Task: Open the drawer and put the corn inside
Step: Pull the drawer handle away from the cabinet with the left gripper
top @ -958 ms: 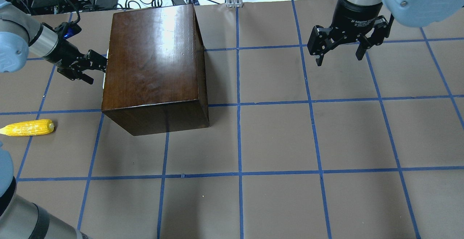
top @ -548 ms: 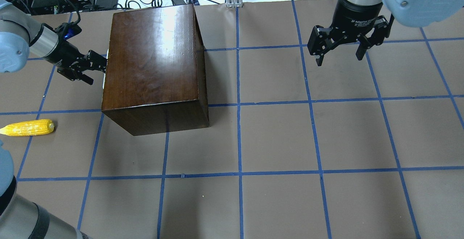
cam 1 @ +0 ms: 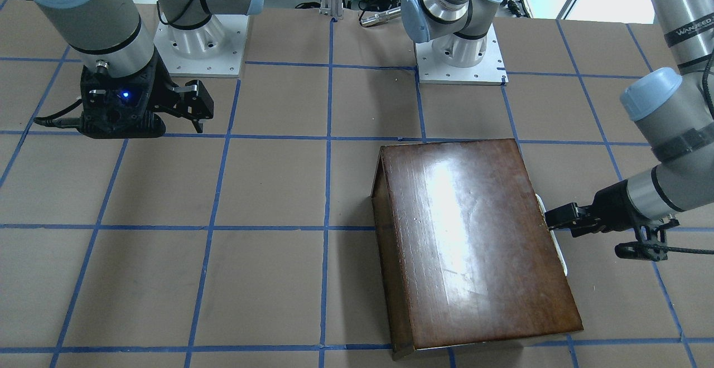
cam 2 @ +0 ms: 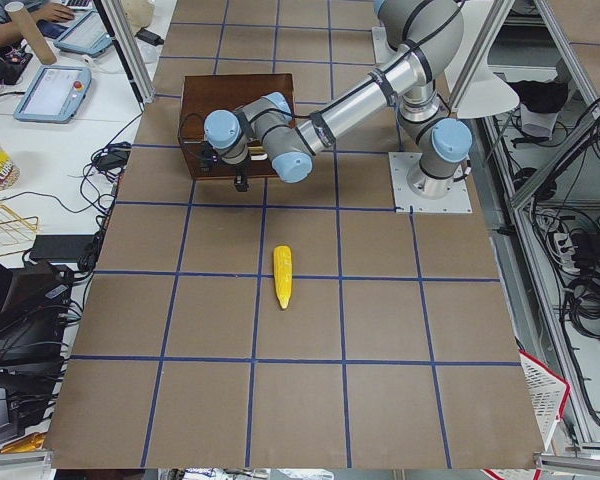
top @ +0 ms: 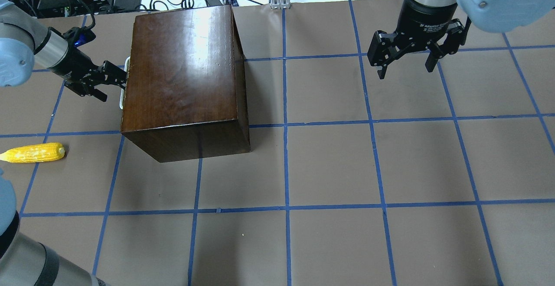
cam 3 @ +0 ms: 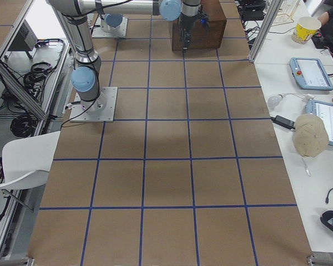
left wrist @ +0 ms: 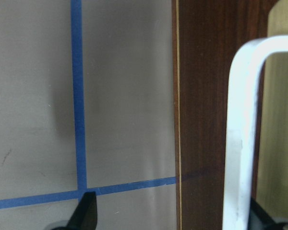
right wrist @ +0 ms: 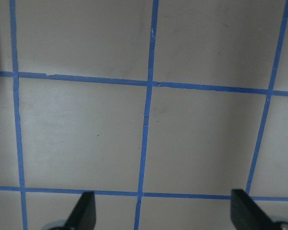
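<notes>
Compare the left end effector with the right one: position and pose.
The left end effector sits low at the white handle of the box; the right end effector hangs over the table, far from the box. The left points down at a slight tilt; the right points straight down. Both are black, two-fingered, with fingers apart.

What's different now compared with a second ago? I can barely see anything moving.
The left gripper, jaws open and one finger apparently hooked in the white handle, drew back slightly away from the box. The handle came out a little with it, so the drawer seems to be starting to open. The box, the corn and the open right gripper stayed put.
</notes>
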